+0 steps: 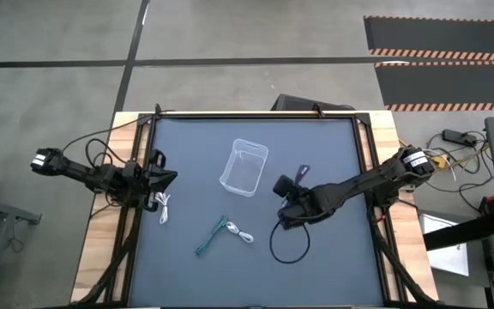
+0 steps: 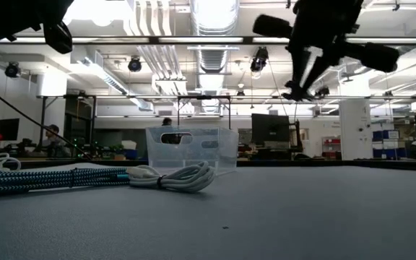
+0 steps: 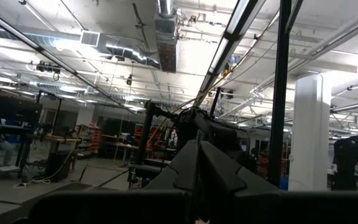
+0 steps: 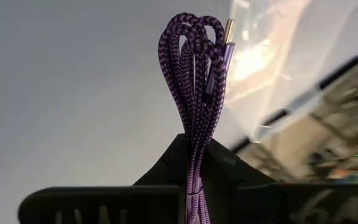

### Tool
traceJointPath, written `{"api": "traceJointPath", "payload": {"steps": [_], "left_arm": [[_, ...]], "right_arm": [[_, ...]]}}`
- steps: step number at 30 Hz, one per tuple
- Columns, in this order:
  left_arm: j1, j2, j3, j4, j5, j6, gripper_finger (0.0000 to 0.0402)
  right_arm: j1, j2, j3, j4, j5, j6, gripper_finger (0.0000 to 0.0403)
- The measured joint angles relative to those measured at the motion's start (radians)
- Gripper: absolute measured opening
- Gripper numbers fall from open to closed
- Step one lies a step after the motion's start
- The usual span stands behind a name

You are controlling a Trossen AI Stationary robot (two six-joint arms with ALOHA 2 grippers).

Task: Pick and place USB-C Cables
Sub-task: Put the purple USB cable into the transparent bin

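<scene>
We see the right gripper clamped on the purple cable, held above the table just beside the clear bin; the teal cable and two white cables lie on the table; the left gripper's fingers meet, empty, at the left edge

The purple cable is braided cloth with a shiny metal plug. The bin is clear, glossy plastic. The tabletop looks matt, edged in bare wood.

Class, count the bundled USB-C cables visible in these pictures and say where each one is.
4: a purple braided cable in the right end effector; a white one below the left end effector; a teal one and another white one mid-table. None seem hidden.
</scene>
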Motion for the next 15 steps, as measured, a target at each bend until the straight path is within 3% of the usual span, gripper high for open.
{"api": "traceJointPath", "payload": {"steps": [15], "left_arm": [[0.000,0.000,0.000,0.010,0.000,0.000,0.0000]], "right_arm": [[-0.112,-0.001,0.044,0.237,0.029,-0.395,0.0013]]}}
